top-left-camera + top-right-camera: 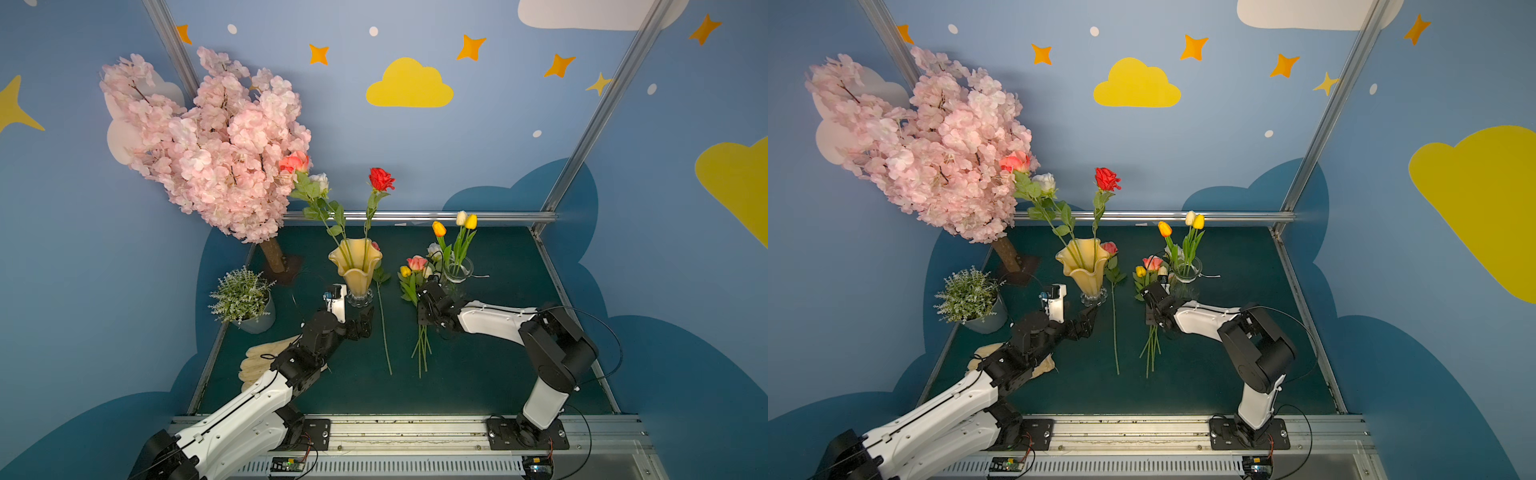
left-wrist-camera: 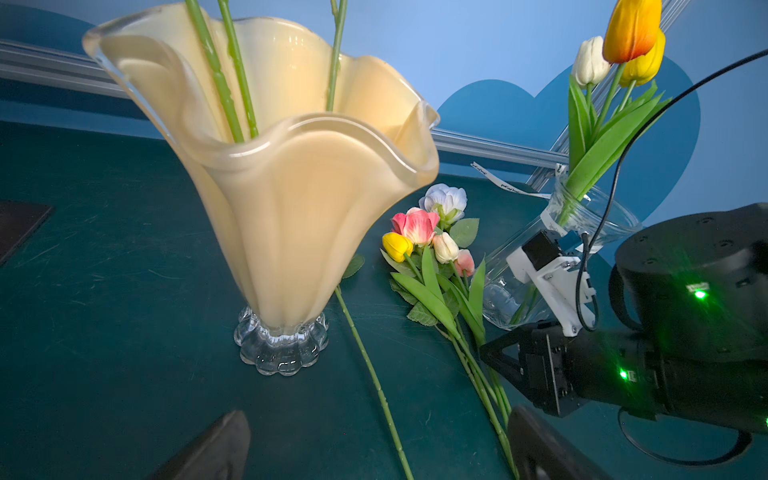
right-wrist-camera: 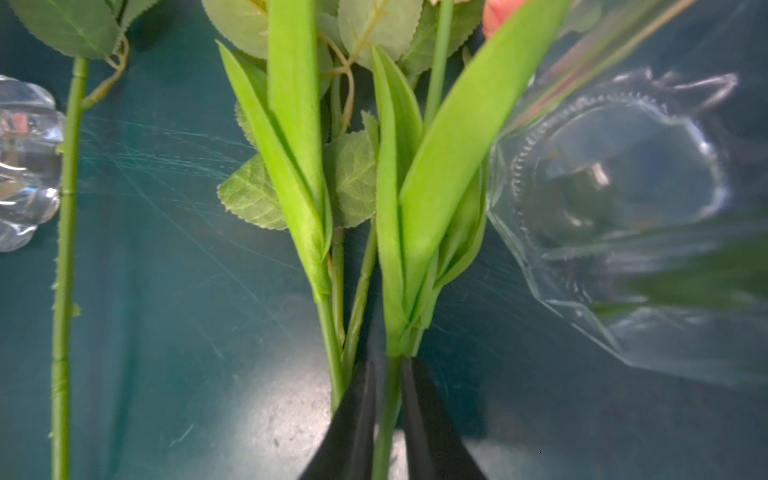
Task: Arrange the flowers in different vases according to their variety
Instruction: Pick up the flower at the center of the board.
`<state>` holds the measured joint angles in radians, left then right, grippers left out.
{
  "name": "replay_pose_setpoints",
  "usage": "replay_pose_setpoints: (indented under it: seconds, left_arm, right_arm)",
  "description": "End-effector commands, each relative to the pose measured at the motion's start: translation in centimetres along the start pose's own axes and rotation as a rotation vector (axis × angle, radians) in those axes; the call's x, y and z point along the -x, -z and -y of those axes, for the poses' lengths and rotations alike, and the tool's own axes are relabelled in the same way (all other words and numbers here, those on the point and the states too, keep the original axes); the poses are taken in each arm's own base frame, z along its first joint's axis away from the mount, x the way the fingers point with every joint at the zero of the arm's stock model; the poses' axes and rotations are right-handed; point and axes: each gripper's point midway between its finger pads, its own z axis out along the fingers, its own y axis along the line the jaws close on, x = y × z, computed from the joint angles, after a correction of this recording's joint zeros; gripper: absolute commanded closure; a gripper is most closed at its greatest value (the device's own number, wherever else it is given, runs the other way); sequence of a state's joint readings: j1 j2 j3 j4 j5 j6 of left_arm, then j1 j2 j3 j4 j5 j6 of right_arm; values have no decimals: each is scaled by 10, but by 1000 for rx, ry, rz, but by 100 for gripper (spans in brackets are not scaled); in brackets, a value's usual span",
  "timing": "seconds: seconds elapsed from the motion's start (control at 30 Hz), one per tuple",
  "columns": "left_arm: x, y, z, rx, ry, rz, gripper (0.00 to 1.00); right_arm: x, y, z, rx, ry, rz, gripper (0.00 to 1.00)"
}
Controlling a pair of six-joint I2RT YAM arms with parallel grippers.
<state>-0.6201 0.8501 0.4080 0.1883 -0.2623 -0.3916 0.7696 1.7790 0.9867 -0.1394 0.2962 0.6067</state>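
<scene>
tulip stem (image 3: 383, 453) sits clenched in my right pincer (image 3: 388, 368), gripped below its leaves on the counter (image 3: 187, 311), just beside the clear glass vase (image 3: 615, 187) where tulips (image 1: 465, 220) belong. my left pincer (image 2: 374, 446) hangs released by the amber vase (image 2: 299, 216) holding roses (image 1: 381, 178).

The cell I work in: blue walls (image 1: 457, 137) painted with a yellow cloud (image 1: 409, 85), orange stars (image 1: 471, 48) and white dots (image 1: 373, 31); aluminium posts (image 1: 600, 112) frame the dark green table (image 1: 498, 374), evenly lit.
</scene>
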Motion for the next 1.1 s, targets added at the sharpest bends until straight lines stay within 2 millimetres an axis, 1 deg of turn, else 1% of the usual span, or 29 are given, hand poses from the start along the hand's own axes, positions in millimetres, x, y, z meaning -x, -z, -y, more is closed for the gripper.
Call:
replay_pose_setpoints:
  seconds: [0.0,0.17,0.33,0.47,0.53,0.6,0.7,0.8,0.93,1.07]
  left_arm:
    - [14,2,6,-22,-1,41,0]
    - [13,2,8,-30,0,38,0]
    - [15,4,8,-31,1,45,0]
    - [16,5,8,-33,1,50,0]
    - [17,6,8,-34,0,53,0]
    - [16,6,8,-35,1,54,0]
    - [16,7,6,-30,-1,62,0]
    - [16,7,5,-24,-4,64,0]
    - [16,7,5,-25,-5,64,0]
    - [17,8,6,-33,-4,70,0]
  right_arm:
    - [-2,-1,5,-48,6,-16,77]
    - [-2,-1,8,-59,6,-18,77]
    - [-5,-7,7,-58,5,-31,80]
    - [-3,-6,5,-48,3,-28,86]
    - [-1,-4,4,-45,2,-22,93]
    - [2,2,4,-47,7,-13,97]
    - [7,12,4,-40,9,12,98]
    - [16,26,-1,-8,17,51,100]
    - [26,43,-13,55,52,96,100]
    - [31,63,-30,136,89,147,100]
